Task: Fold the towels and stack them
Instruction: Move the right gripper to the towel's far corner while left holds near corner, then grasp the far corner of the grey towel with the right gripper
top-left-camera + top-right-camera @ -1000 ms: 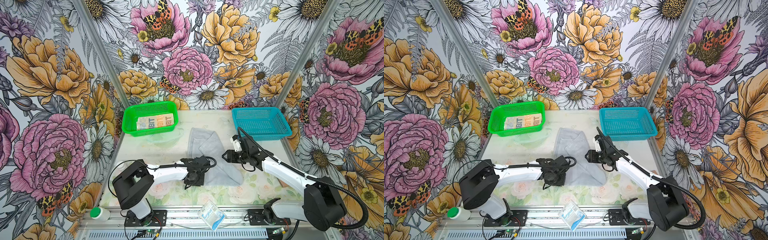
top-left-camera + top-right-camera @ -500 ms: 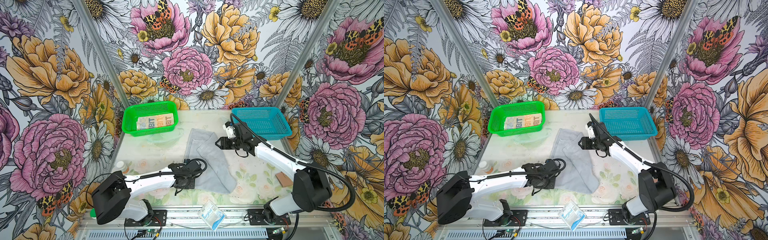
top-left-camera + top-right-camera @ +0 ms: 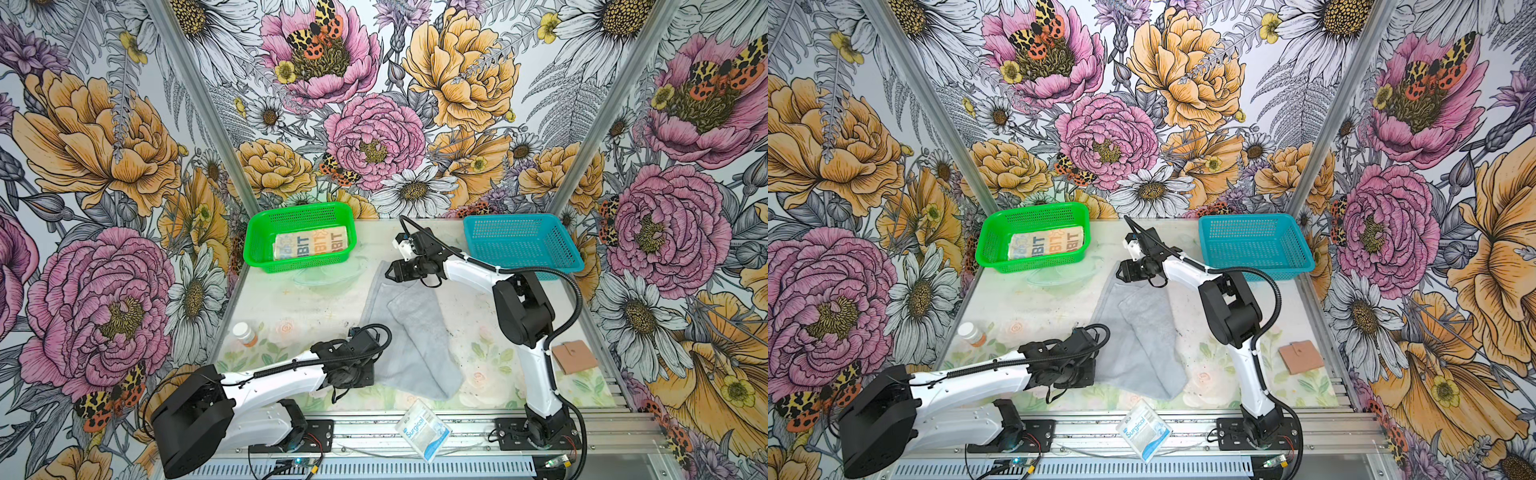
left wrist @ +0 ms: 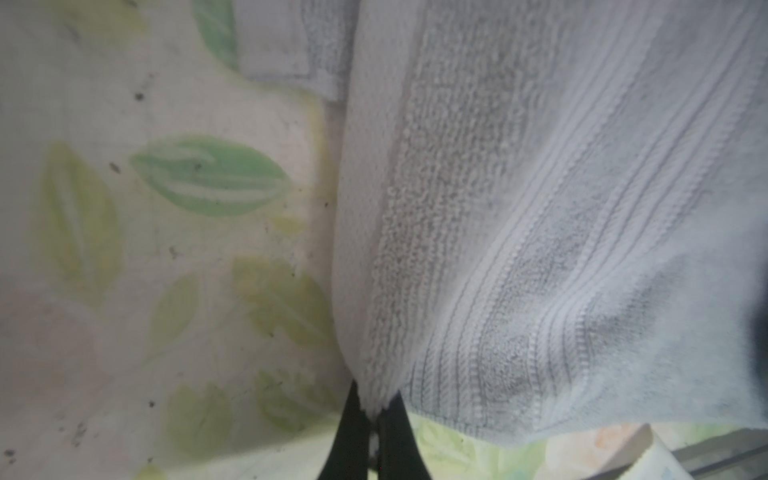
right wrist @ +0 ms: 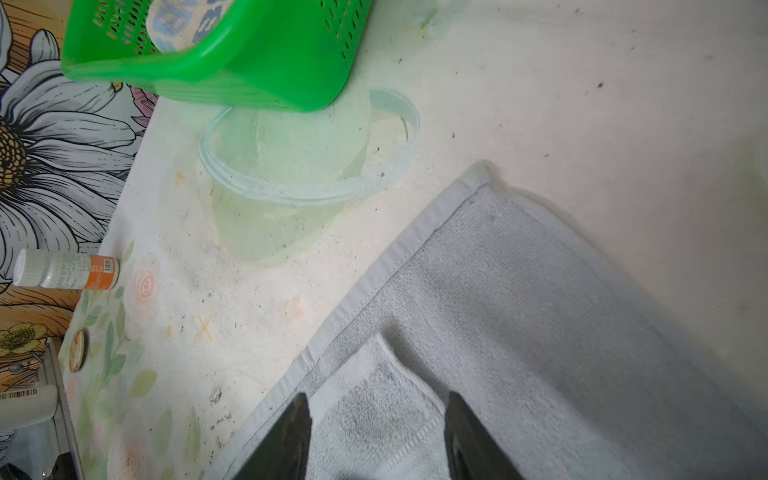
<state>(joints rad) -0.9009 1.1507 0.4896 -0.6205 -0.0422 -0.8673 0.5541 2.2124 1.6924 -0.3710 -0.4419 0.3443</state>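
A plain light grey towel (image 3: 419, 332) lies partly doubled over itself in the middle of the table, running from far to near. My left gripper (image 4: 376, 415) is shut on a pinch of its near-left edge, low over the table, and in both top views the wrist (image 3: 353, 365) covers the fingers. My right gripper (image 3: 390, 272) hovers open over the towel's far corner (image 5: 478, 174), with cloth showing between its fingertips (image 5: 299, 419). A folded towel with "RABBIT" lettering (image 3: 309, 245) lies in the green basket (image 3: 257, 237).
A teal basket (image 3: 521, 241) stands at the back right. A clear plastic lid (image 3: 328, 276) lies in front of the green basket. A pill bottle (image 3: 244, 334) lies at the left edge, a brown pouch (image 3: 573, 357) at the right, and a "Surgical" packet (image 3: 422, 428) on the front rail.
My left gripper closed on the grey towel's edge and drew it toward the front left. My right gripper travelled from the towel's right side to its far corner.
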